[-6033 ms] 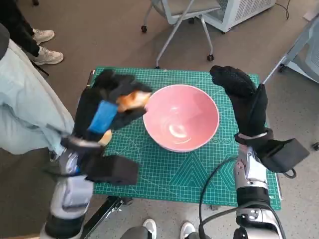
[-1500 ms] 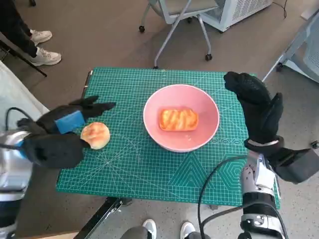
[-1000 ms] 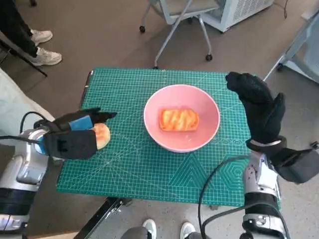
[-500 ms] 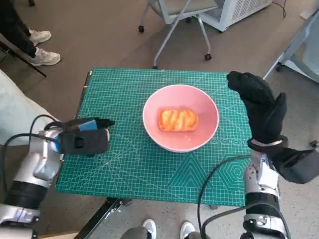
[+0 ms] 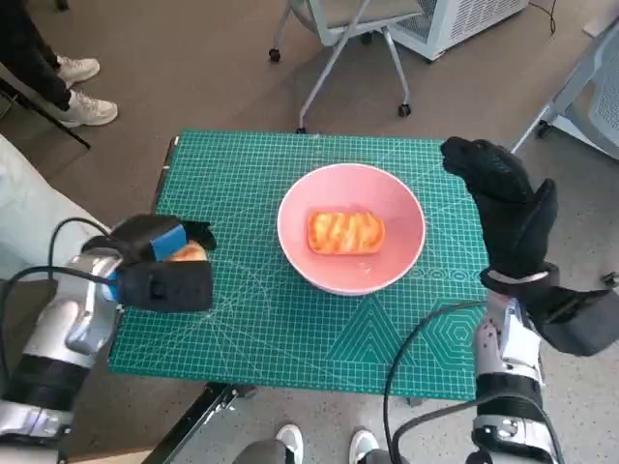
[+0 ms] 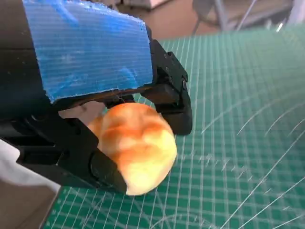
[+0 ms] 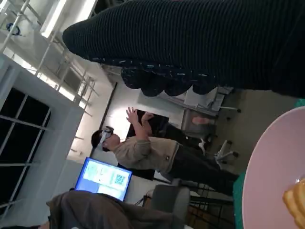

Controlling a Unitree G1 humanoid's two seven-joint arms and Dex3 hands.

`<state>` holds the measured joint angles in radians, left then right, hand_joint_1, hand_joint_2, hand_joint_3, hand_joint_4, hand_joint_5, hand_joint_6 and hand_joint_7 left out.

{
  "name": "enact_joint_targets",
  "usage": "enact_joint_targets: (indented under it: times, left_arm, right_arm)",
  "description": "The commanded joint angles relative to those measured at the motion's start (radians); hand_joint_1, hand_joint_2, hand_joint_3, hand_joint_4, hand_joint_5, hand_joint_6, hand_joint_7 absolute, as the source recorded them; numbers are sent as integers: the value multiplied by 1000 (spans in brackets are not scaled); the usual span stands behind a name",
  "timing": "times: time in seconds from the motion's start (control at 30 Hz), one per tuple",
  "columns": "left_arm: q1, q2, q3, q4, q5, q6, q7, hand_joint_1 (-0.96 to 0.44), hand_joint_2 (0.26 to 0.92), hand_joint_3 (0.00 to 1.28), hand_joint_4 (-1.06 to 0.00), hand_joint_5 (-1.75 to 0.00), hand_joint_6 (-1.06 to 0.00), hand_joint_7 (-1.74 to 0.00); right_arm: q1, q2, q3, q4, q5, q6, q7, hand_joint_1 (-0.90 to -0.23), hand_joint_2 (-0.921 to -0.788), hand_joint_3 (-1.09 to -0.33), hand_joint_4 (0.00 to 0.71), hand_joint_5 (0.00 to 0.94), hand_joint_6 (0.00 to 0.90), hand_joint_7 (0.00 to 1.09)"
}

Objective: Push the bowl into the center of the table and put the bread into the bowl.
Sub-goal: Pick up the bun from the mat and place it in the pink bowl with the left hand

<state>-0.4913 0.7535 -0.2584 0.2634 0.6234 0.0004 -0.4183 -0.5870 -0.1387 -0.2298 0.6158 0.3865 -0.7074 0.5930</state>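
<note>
The pink bowl (image 5: 392,203) stands mid-table on the green cutting mat (image 5: 290,329) and holds an oblong golden bread (image 5: 345,232). A round bun (image 5: 189,252) lies near the mat's left edge, and my left hand (image 5: 155,266) covers it. In the left wrist view the black fingers (image 6: 169,98) curl round the bun (image 6: 136,148) and grip it just above the mat. My right hand (image 5: 503,208) stands upright beside the bowl's right side, fingers apart and holding nothing. The right wrist view shows the glove (image 7: 200,43), the bowl's rim (image 7: 267,176) and a corner of the bread (image 7: 296,199).
An office chair (image 5: 353,29) stands beyond the table's far edge. A person's shoes (image 5: 82,92) are on the floor at far left, and pale cloth (image 5: 29,217) hangs by the left edge. A black cable (image 5: 411,358) loops over the mat's near right. A person (image 7: 143,152) shows in the right wrist view.
My left hand has dropped onto the round bun and its fingers have closed round it. The bowl, the oblong bread and my right hand have stayed put.
</note>
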Motion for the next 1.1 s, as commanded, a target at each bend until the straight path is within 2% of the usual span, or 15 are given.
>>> enact_joint_targets:
  times: [0.03, 0.37, 0.67, 0.87, 1.1]
  left_arm:
    - [35, 29, 60, -120, -37, 9, -22, 4, 889, 82, -733, -1161, -688, -1067]
    - [66, 33, 180, -327, -90, 34, -37, 4, 901, 37, -780, -1041, -690, -1128]
    - [51, 12, 243, -500, -122, 47, -42, 5, 878, 2, -886, -930, -767, -1036]
    - [-1, -22, 226, -575, -134, 38, -33, 6, 857, 0, -931, -918, -822, -935]
    - [-112, -93, 159, -526, -121, -47, 6, 5, 849, 0, -949, -905, -841, -905]
  right_arm:
    - [23, 3, 5, 2, -7, 21, -7, -652, -921, -780, 180, 0, 72, 519]
    - [20, 1, 3, 3, -2, 28, -1, -658, -921, -779, 180, 0, 69, 525]
    - [21, 7, 7, -3, -6, 30, -6, -662, -921, -778, 180, 0, 66, 530]
    - [16, 10, 8, 6, -6, 32, -5, -667, -921, -775, 181, 1, 66, 533]
    - [12, 13, 12, 8, -10, 34, -8, -670, -921, -771, 183, 1, 68, 533]
